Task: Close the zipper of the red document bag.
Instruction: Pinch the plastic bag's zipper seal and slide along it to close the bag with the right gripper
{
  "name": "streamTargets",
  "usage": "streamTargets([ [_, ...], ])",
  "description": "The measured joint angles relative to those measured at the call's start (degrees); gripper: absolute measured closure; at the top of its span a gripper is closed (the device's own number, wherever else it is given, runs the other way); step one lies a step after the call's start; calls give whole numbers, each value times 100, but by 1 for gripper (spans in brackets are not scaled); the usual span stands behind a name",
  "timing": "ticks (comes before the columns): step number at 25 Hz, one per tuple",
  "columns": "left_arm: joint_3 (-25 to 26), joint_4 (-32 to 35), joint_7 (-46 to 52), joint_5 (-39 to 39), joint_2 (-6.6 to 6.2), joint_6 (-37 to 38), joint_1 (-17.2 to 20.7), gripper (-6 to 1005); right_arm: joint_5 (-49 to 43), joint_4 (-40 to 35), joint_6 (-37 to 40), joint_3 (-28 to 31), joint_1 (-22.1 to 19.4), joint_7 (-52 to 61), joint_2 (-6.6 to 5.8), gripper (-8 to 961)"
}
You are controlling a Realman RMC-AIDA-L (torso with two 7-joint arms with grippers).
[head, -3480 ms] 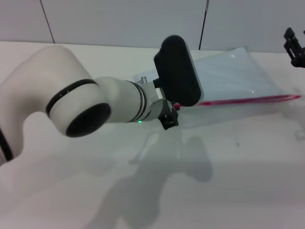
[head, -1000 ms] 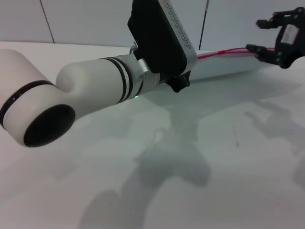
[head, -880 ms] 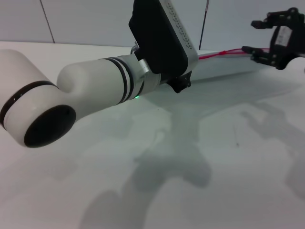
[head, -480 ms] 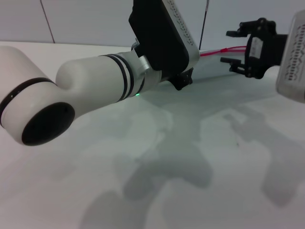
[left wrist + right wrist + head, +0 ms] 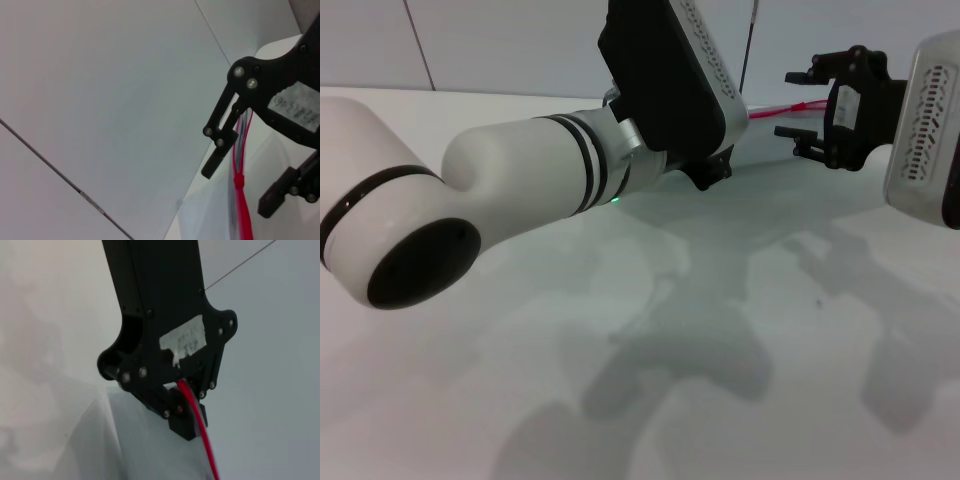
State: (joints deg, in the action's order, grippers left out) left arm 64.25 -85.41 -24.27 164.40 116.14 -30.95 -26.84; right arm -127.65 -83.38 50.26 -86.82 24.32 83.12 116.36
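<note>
At upper centre, the left gripper [image 5: 182,405] pinches the thin red zipper [image 5: 772,109]; the open right gripper [image 5: 798,103] straddles it and must next close.

No text can be read with any certainty. The right gripper [image 5: 250,170] carries a small pale label [image 5: 296,108] on its black body; in the left wrist view it shows a few handwritten marks, too blurred to make out. The left gripper [image 5: 186,416] bears a similar white sticker [image 5: 182,341] with faint scribbled marks, also illegible. No brand names, numbers or signs are legible elsewhere.
</note>
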Motion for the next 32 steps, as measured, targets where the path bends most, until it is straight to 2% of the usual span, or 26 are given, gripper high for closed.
streamTargets([
  [8, -9, -3, -20, 4, 5, -8, 19, 944, -4, 65, -131, -11, -16, -3, -3, 445],
  [14, -6, -3, -32, 4, 5, -8, 25, 945, -6, 82, -129, -50, -15, 30, 2, 571],
  [32, -1, -2, -111, 4, 5, -8, 30, 944, -5, 273, -284, -133, 57, 102, 0, 661],
])
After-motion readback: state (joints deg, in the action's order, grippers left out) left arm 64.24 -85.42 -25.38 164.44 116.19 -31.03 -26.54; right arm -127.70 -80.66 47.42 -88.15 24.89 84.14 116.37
